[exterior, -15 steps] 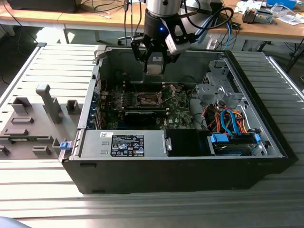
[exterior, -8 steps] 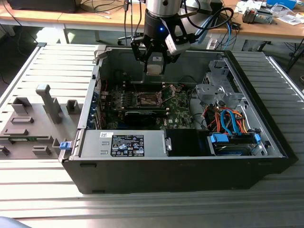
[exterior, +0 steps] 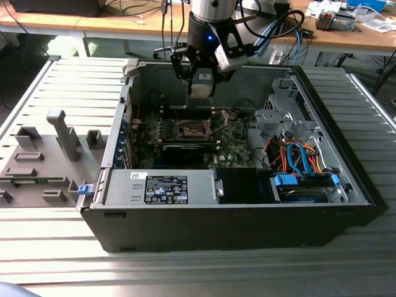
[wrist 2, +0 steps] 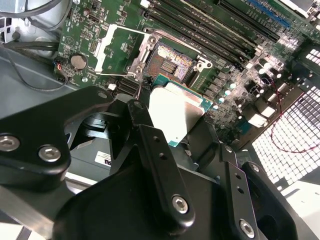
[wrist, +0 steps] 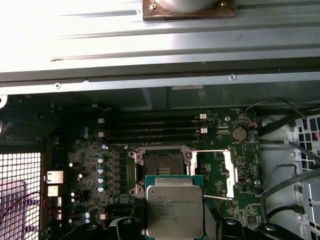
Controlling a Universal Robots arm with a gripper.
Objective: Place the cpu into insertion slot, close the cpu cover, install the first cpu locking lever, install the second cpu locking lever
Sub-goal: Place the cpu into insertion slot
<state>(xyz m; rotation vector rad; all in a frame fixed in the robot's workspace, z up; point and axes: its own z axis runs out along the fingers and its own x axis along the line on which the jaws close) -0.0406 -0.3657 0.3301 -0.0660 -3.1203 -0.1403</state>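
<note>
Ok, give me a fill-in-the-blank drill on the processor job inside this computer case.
1. The gripper is shut on the ___.
2. The insertion slot holds no chip: it is ___.
3. The cpu cover stands ___, not shut over the slot.
Missing words: cpu; empty; open.

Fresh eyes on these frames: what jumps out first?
The cpu, held in the gripper above the empty insertion slot, draws the eye first. Beside the slot the cpu cover lies swung open. All of it sits inside an open computer case in the exterior view.
</note>
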